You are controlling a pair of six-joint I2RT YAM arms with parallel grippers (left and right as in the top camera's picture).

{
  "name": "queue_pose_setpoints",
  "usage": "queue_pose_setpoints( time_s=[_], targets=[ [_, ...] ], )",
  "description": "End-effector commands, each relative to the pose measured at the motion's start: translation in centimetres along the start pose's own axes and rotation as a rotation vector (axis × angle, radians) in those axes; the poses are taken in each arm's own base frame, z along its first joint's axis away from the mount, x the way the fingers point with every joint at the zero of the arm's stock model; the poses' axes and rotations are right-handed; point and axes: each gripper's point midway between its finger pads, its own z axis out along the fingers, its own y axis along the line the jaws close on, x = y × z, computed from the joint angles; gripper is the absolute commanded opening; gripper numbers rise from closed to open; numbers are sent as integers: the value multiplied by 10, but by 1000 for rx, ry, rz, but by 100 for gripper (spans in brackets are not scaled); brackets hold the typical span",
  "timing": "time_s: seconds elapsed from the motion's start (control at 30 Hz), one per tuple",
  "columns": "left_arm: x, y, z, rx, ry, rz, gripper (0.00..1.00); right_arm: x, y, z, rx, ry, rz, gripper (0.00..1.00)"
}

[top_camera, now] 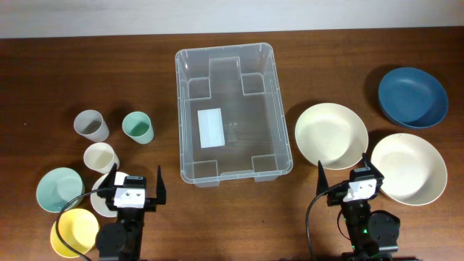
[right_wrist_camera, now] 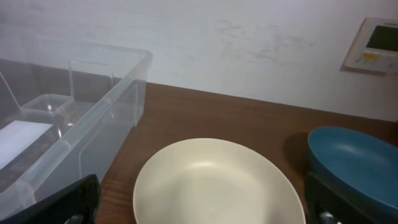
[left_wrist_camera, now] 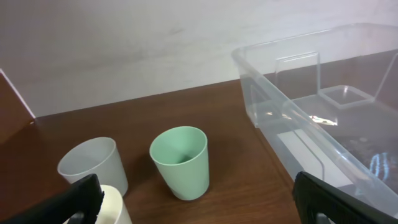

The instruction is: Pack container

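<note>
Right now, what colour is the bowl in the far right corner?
The bowl is dark blue; the overhead view shows it best.

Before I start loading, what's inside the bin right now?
Nothing is packed in the bin yet. Through the clear plastic only a white label at its bottom shows; whether it sticks inside or underneath is unclear. Nothing covers the interior from overhead.

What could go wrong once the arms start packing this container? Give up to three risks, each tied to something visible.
1. The cream cup stands close to the green cup; the left claw, reaching for one, may topple the other.
2. The cream bowl nearest the container lies close beside it; the right claw might shove it against the wall.
</note>
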Motion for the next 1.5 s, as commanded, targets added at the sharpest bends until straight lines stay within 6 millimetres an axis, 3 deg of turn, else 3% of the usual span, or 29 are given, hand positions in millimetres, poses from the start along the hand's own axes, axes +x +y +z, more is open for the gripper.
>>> queue_pose_setpoints(
  time_s=[0.0,0.1,0.23,0.43,0.57,0.77,0.9,1.03,1.1,1.33,1.47],
  targets=[
    [-3,5,-1,-30,-16,12,99,2,3,0,-14,4,121,99],
    [-2,5,-1,-28,-11,11,100,-2,2,-1,-13,-4,157,99],
    [-5,5,-2,-27,-4,-24,100,-21,-4,-3,11,-18,179,99],
    [-24,10,-10,-23,53,-59,100,-45,-15,7,56,134,209,99],
    [-37,19,-12,-48,153,-74,100,-67,-16,36,30,319,218,99],
    [-52,17,-2,-7,286,-84,100,-78,-18,73,-26,649,271,99],
    [-61,3,10,93,354,-98,100,-72,-27,94,-18,898,315,99],
    [-58,-3,13,129,374,-106,100,-60,-43,103,70,1006,281,99],
    [-59,-3,13,129,373,-105,100,-52,-49,107,138,1029,352,99],
    [-58,-3,13,128,374,-106,100,-17,-63,85,456,1150,868,99],
    [-58,-3,13,127,374,-107,100,-3,-60,78,462,1184,925,99]
  ],
)
